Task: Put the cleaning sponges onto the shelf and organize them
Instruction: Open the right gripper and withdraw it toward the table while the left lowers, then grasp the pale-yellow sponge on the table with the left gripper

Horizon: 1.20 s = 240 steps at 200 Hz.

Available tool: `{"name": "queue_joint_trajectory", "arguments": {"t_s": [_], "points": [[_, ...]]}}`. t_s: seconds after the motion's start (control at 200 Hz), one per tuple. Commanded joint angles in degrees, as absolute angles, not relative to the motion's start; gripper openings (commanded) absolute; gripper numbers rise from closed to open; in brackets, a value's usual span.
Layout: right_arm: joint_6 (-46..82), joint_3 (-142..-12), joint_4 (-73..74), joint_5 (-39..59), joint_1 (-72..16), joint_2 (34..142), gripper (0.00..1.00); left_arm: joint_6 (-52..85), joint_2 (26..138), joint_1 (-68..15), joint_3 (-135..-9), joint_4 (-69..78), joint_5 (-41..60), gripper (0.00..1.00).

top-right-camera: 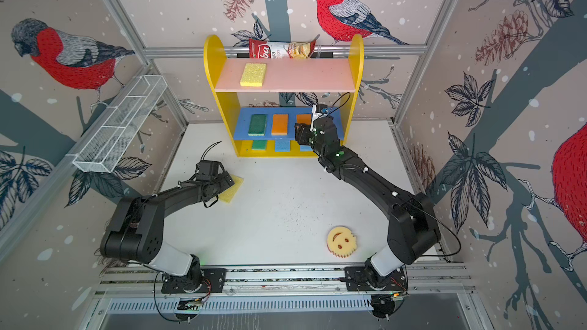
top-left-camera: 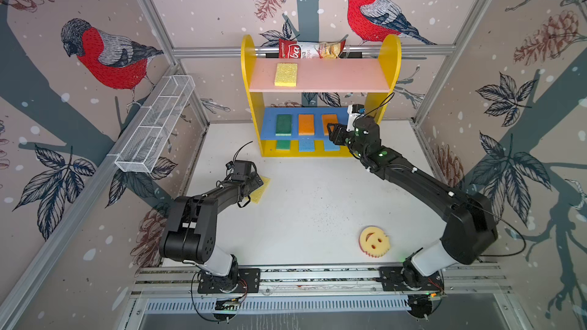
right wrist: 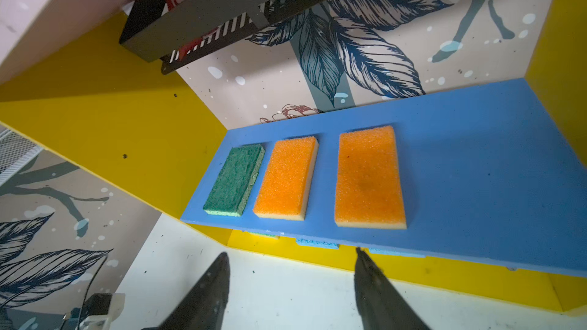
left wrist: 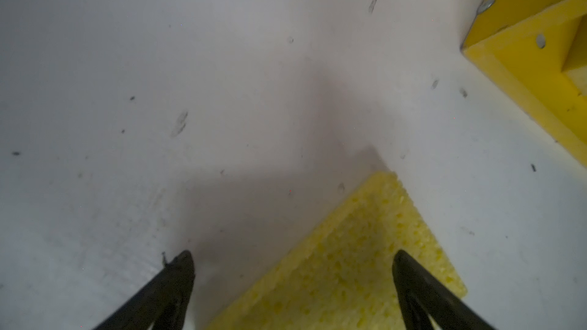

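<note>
1. Left gripper: stands wide open and holds nothing; hangs low over the white table, with one finger above bare table and the other above a yellow sponge; cannot tell whether touching it.
2. Yellow sponge: lies flat on the table, apart from the shelf, in front of its left side panel in both top views.
3. Right gripper: stands partly open, jaws apart with nothing between them; points at the front edge of the blue middle board, just before it.
4. Blue middle board: carries in one row, each apart from the next, a green sponge, an orange sponge and a second orange sponge, this last one nearest to the right gripper.
5. Yellow base of the shelf: carries a lower green sponge, a blue sponge and a second blue sponge, this one partly hidden by the right gripper.
6. Pink top board: carries a top yellow sponge near its left end.
7. Smiley sponge: lies face up on the table near the right arm's base, well apart from the shelf.
8. Chips bag: sits behind the shelf, in a black slotted basket.
</note>
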<state>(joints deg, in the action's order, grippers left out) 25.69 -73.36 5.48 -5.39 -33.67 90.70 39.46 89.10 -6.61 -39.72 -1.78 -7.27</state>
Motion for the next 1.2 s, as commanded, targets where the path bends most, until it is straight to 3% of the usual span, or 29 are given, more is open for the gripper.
{"name": "queue_joint_trajectory", "arguments": {"t_s": [0.0, 0.24, 0.33, 0.515, 0.64, 0.825, 1.036, 1.196], "points": [[27.3, -75.7, 4.5, -3.2, -33.3, 93.1, 0.61, 41.6, 90.1, -6.5, -37.9, -1.8, -1.3, 0.93], [30.0, -80.6, 1.5, -1.3, -32.9, 98.5, 0.59, 43.9, 91.6, -7.0, -36.3, 0.6, 6.4, 0.77], [30.8, -80.4, 2.0, -1.5, -32.6, 99.1, 0.59, 43.6, 92.3, -7.6, -37.3, -2.2, 7.6, 0.66], [34.5, -76.6, 4.0, -0.3, -32.2, 97.3, 0.50, 42.1, 92.5, -8.3, -38.7, -6.8, 7.9, 0.23], [35.9, -71.8, 3.3, 0.6, -33.1, 93.4, 0.49, 41.7, 91.3, -8.7, -38.9, -6.8, 7.9, 0.08], [32.3, -68.9, -3.2, -1.0, -35.9, 86.9, 0.53, 45.4, 84.2, -12.6, -38.5, -4.8, 6.2, 0.00], [29.0, -64.8, -2.8, 0.3, -35.8, 80.3, 0.54, 51.3, 76.5, -17.0, -39.4, -4.1, 3.8, 0.00], [28.0, -62.1, 1.2, 7.5, -34.9, 79.9, 0.55, 56.3, 72.0, -22.1, -40.3, -3.6, -2.2, 0.00]]}}
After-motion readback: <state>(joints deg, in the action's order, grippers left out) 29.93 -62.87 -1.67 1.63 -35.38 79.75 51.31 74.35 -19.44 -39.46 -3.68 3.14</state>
